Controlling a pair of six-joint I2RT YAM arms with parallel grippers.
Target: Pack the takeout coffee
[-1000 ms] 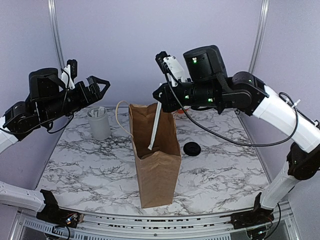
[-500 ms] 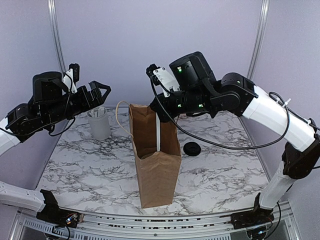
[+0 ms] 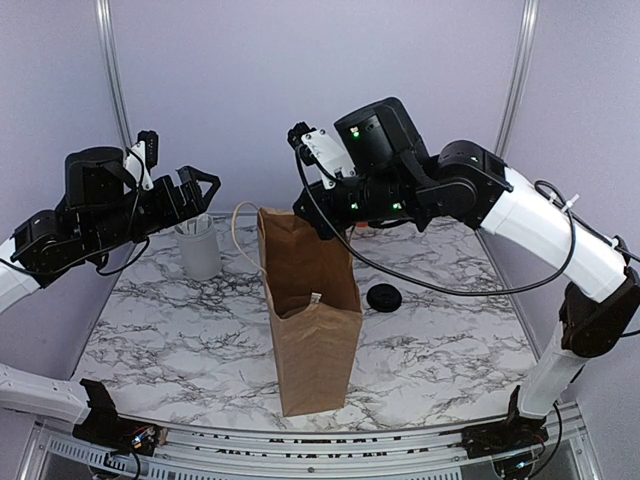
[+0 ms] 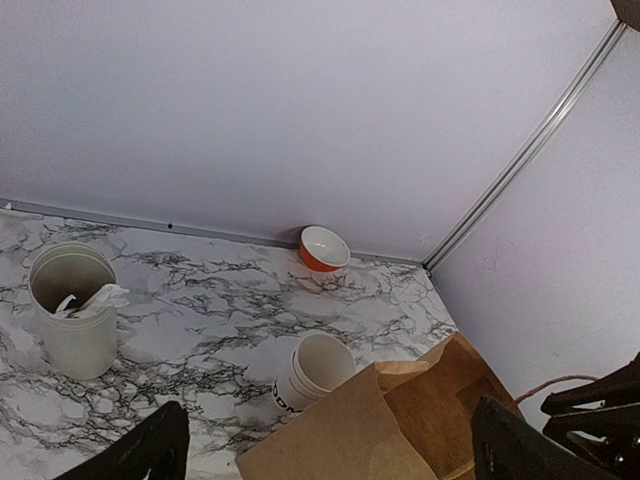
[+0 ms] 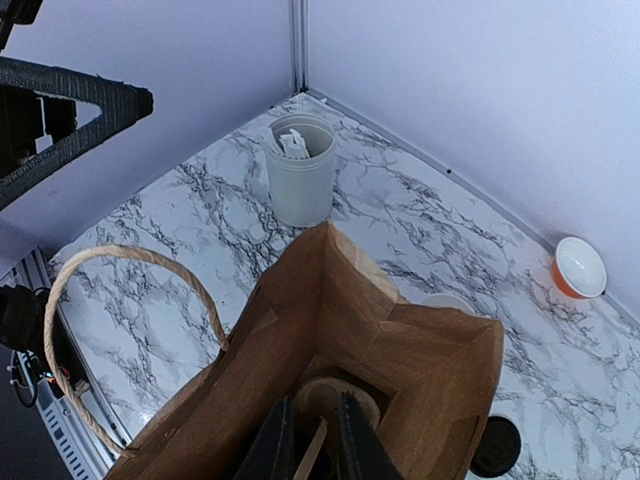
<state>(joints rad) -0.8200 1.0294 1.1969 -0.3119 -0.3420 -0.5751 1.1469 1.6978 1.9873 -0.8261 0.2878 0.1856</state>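
Observation:
A stack of white paper cups with dark lettering stands upright on the marble behind the brown paper bag; only its rim shows in the right wrist view. A black lid lies right of the bag. My right gripper hangs over the bag's mouth, its jaws slightly open. A long white stick stands loose inside the bag, its tip at the front rim. A round cup top shows in shade at the bag's bottom. My left gripper is open and empty, high at the left.
A grey-white canister with utensils stands back left. A small orange bowl sits by the back wall. The bag's rope handle loops out to the left. Walls close the back and sides.
The right gripper sank slightly over the bag and opened a little. The white stick it held has dropped into the bag. The left arm has barely moved.

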